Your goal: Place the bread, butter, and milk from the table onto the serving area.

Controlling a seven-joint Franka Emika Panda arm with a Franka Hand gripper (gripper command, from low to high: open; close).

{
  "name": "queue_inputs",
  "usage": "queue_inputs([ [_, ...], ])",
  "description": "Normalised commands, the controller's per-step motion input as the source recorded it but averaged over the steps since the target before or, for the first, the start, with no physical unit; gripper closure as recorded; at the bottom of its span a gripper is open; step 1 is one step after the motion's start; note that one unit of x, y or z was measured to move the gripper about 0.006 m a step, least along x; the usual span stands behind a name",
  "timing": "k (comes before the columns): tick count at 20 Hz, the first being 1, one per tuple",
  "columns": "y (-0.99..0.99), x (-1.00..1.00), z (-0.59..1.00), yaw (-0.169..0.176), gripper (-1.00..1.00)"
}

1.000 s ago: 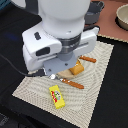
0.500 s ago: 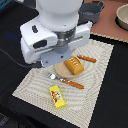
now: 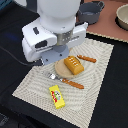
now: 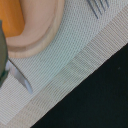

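Note:
The orange-brown bread (image 3: 73,65) lies on the round tan plate (image 3: 61,70) on the beige striped serving area (image 3: 95,85). The wrist view shows the bread's edge (image 4: 12,15) and the plate (image 4: 40,30). The yellow butter (image 3: 57,96) lies on the mat near its front edge. The milk is not in view. My gripper (image 3: 58,52) hangs over the plate's left side in the exterior view, beside the bread, and the white arm hides its fingers. In the wrist view only one dark finger (image 4: 3,55) shows at the frame edge.
An orange-handled fork (image 3: 67,81) lies in front of the plate, and its tines show in the wrist view (image 4: 99,6). Another orange handle (image 3: 87,59) lies behind the bread. A grey pot stands on the pinkish-brown board. The black table (image 3: 112,107) surrounds the mat.
The arm has moved toward the exterior view's left, away from the bread, which now shows fully on the plate. The butter has not moved.

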Motion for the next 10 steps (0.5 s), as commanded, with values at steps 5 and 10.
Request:
queue_inputs([
  [5, 0.65, -0.92, 0.21, 0.0, -1.0],
  [10, 0.67, -0.92, 0.17, 0.0, -1.0],
])
